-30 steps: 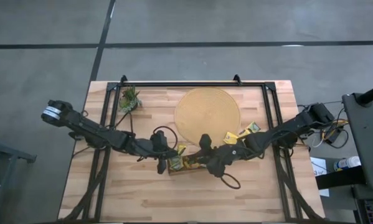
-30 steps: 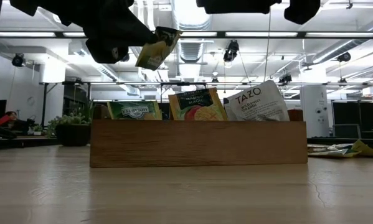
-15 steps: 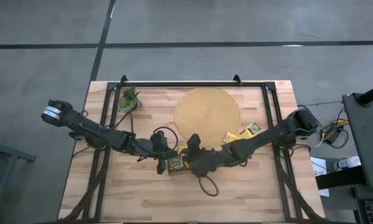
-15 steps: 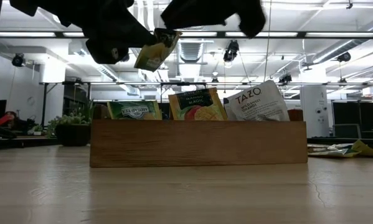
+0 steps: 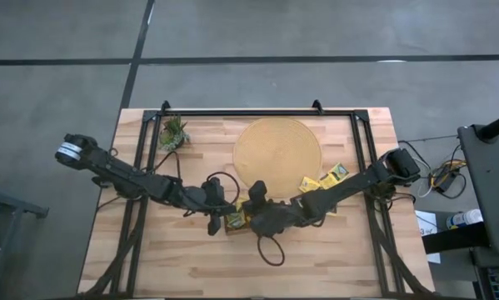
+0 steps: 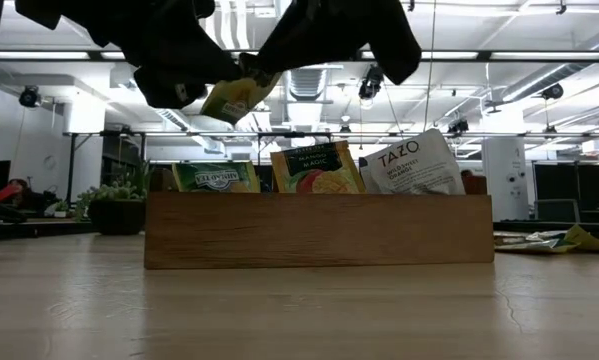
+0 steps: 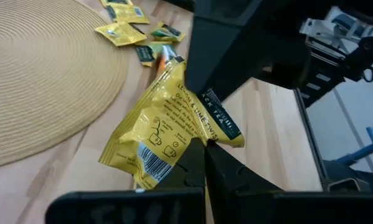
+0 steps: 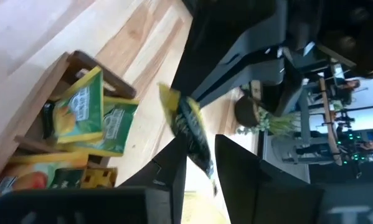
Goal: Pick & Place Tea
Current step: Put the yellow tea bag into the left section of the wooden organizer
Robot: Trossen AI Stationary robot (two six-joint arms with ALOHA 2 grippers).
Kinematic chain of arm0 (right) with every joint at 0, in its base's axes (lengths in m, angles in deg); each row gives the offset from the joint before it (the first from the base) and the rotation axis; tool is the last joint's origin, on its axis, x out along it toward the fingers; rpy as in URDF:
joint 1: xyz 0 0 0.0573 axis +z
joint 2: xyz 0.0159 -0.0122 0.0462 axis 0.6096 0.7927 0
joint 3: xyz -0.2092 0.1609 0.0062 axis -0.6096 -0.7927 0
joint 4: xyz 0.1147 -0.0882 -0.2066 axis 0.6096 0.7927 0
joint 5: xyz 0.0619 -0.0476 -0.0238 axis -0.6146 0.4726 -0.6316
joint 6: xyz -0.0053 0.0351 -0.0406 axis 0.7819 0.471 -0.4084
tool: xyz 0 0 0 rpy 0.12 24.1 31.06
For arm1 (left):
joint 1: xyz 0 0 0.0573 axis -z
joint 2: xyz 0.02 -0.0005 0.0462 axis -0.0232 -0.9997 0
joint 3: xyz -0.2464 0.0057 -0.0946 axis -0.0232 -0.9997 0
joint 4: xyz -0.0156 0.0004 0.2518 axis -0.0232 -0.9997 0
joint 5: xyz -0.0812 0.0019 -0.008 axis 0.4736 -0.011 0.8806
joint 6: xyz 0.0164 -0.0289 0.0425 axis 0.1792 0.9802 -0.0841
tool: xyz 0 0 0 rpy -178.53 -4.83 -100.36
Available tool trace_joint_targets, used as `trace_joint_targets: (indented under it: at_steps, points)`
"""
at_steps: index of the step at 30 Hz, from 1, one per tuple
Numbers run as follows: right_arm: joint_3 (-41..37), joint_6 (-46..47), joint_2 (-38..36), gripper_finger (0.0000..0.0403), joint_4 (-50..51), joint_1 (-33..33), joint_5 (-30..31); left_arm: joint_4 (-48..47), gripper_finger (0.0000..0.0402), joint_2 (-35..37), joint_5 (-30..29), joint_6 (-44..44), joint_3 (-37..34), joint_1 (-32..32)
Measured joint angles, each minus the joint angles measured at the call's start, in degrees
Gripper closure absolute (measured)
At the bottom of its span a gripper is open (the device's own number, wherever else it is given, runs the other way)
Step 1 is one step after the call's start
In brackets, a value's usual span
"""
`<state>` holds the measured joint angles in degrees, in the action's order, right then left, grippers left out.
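A yellow tea sachet (image 7: 167, 124) hangs in the air over the brown wooden tray (image 6: 319, 230), with my left gripper (image 7: 205, 146) shut on it. In the low view the sachet (image 6: 234, 98) sits tilted between both dark grippers. My right gripper (image 8: 200, 146) has come in from the table's right. Its fingers stand open on either side of the sachet's free end (image 8: 192, 134). At least four more sachets (image 6: 317, 168) stand upright in the tray. My left gripper pinches one edge of the sachet (image 7: 195, 140) between its two fingers, coming from the table's left and slanting down. The sachet sticks out beyond the fingertips, tilted and lifted clear of the tray. Whether my right gripper touches the sachet between its fingers, I cannot tell.
A round woven mat (image 5: 278, 154) lies at the far middle of the table. Several loose sachets (image 5: 324, 177) lie at its right rim. A small green plant (image 5: 173, 133) stands at the far left. A black frame (image 5: 257, 112) runs round the table.
My right gripper has moved toward the table's left edge and a little down, up to the sachet in my left gripper, and now straddles it. The sachet has tipped slightly lower while staying clear of the tray.
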<state>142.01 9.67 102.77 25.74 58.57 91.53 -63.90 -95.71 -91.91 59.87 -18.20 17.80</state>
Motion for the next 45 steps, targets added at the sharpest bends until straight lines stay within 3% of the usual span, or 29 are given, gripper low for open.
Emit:
trace_joint_targets:
  at_steps: [16, 45]
  points:
    - [-0.03, 3.87, 0.0, 0.0392, 2.35, -0.05, -0.33, -0.02, 0.0401, -0.01, 0.69, -0.45, 0.0, 0.02]
    - [4.13, 14.42, -0.2, 0.0394, 13.39, 0.0, -0.37, -1.11, 0.0401, -0.02, -2.54, -10.61, -0.01, 0.01]
